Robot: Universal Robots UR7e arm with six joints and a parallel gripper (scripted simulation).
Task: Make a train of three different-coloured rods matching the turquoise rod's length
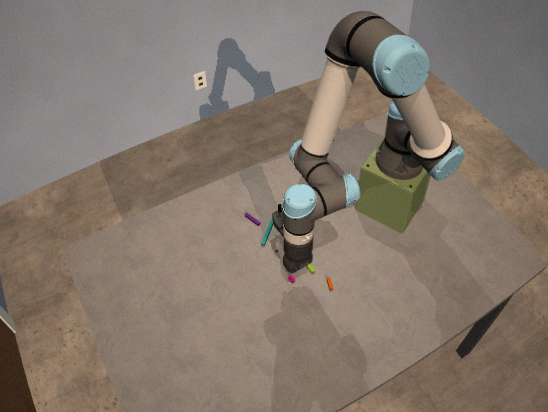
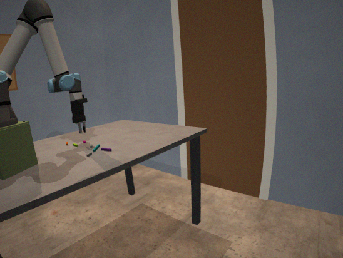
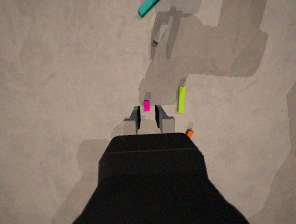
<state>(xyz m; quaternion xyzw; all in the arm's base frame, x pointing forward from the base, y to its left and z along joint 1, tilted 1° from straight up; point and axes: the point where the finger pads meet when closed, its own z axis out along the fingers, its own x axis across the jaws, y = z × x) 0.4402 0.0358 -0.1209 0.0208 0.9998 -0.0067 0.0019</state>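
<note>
The tool (image 1: pixel 295 269) (image 2: pixel 82 133) (image 3: pixel 147 112) hovers half open and empty near the magenta rod (image 1: pixel 292 279) (image 2: pixel 84 141) (image 3: pixel 146 105), which lies apart from its neighbours on the tabletop (image 1: pixel 190 300) (image 2: pixel 141 134) (image 3: pixel 60 75), no train apparently begun, all three placements remaining.

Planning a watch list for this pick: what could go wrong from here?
1. The hand is part-closed above the table, near the magenta rod. The rod is short, so a slightly off descent might clip or tip it.
2. The lime rod lies to one side of it, so a finger might nudge that if the hand comes down offset.
</note>
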